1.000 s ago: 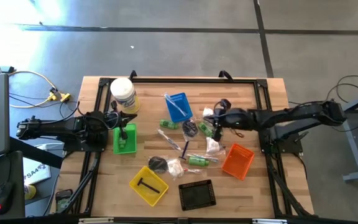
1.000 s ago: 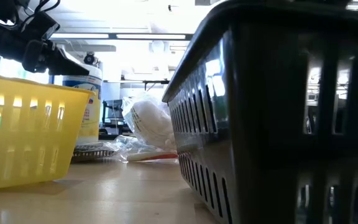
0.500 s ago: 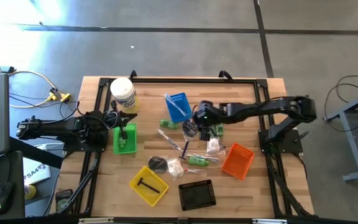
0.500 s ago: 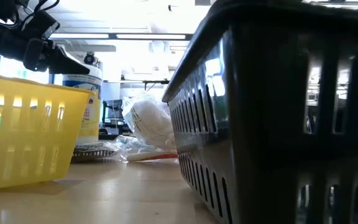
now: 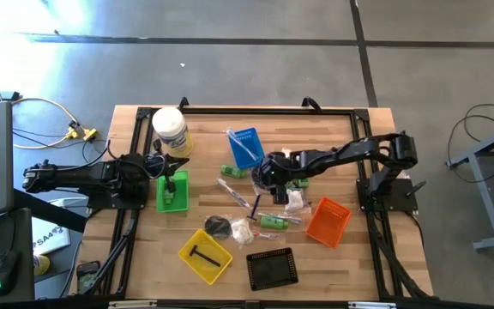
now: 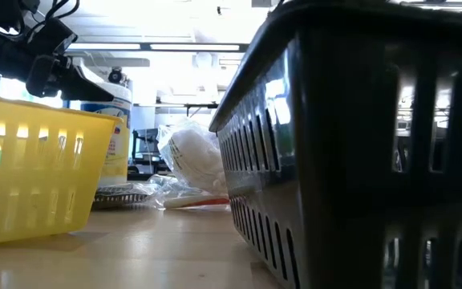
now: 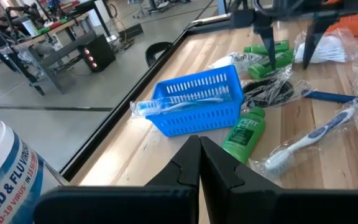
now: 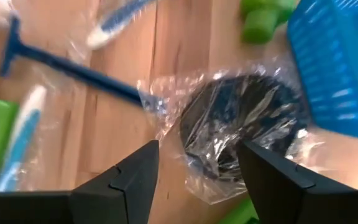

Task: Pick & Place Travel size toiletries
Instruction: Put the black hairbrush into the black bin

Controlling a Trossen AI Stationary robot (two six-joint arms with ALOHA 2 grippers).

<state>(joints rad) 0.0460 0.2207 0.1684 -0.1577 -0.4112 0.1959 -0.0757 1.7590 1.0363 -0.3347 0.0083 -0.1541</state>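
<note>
My right gripper (image 5: 268, 172) hangs open over the middle of the table, its fingers (image 8: 132, 177) on either side of a dark item in a clear wrapper (image 8: 241, 134), also in the high view (image 5: 262, 178). Around it lie small green bottles (image 5: 234, 172), wrapped toothbrushes (image 7: 309, 140) and a blue razor (image 8: 73, 71), all flat on the wood. My left gripper (image 5: 174, 163) is shut and holds nothing, above the green tray (image 5: 171, 190) at the table's left. From the left wrist view my right gripper (image 7: 289, 53) shows, pointing down.
A blue tray (image 5: 246, 148) with a toothbrush stands just beyond the dark item. A white tub (image 5: 170, 130) is at the far left. Orange (image 5: 328, 221), yellow (image 5: 205, 254) and black (image 5: 271, 269) trays line the near side. More wrapped items (image 5: 294, 202) lie between them.
My right gripper has travelled toward the table's left edge, from beside the green bottles to above the wrapped dark item, and its fingers have spread open. The left arm and the items on the table have kept still.
</note>
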